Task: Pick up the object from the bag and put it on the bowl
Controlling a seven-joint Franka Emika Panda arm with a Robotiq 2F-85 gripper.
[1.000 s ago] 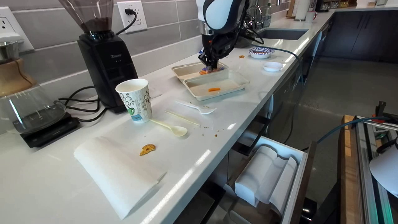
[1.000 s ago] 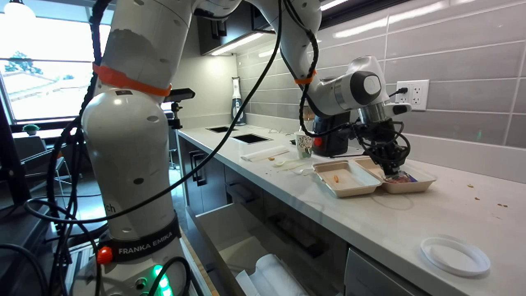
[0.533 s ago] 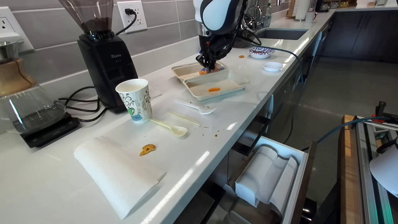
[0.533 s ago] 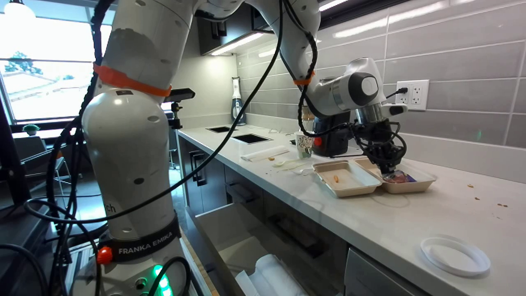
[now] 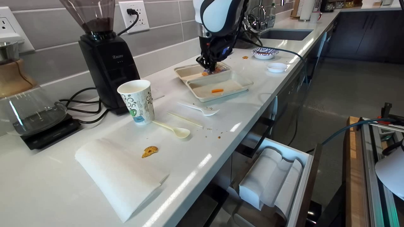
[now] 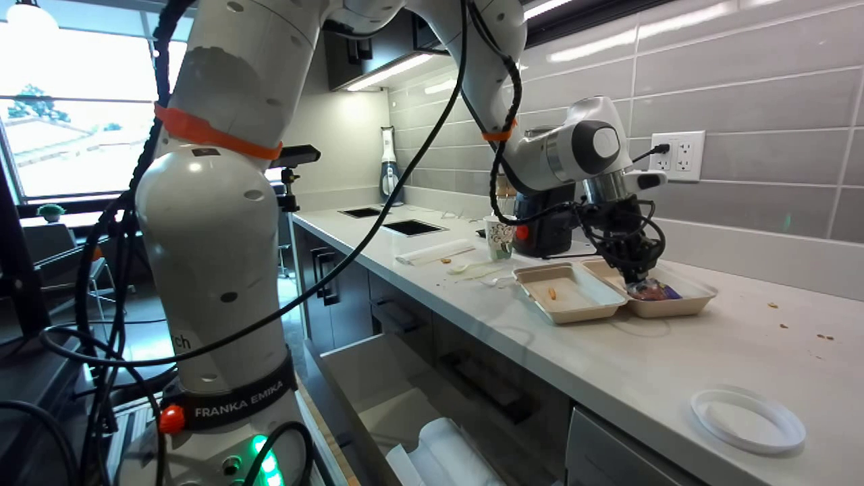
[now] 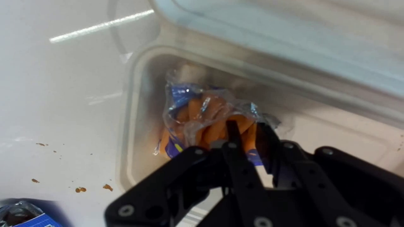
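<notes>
In the wrist view, a clear bag (image 7: 210, 102) of carrots (image 7: 214, 134) is lying at the middle of the frame, inside one half of a tan takeout box (image 7: 127, 132). The gripper (image 7: 247, 126) is pointing at the bag from the bottom edge, its dark fingers (image 7: 235, 157) overlapping the carrots. The jaws are standing slightly apart, with orange showing in the narrow gap; whether they are pinching a carrot cannot be told. A blue packet (image 7: 39, 219) is poking into the lower left corner.

In both exterior views, the gripper is pointing down into that same half of the box, and a loose carrot (image 5: 217, 90) is lying in the other half. Toward the upper right in an exterior view, the patterned bowl (image 5: 265, 55) is sitting on the counter (image 5: 240, 110), well apart from the box, with a shallow white lid (image 5: 277, 67) lying near it. Left of the box in that frame, a paper cup (image 5: 139, 102) is standing upright beside a black coffee grinder (image 5: 109, 66), and a pale yellow spoon (image 5: 181, 132) is lying just beside the cup. At the lower right, a drawer (image 5: 310, 179) is standing open below the counter.
</notes>
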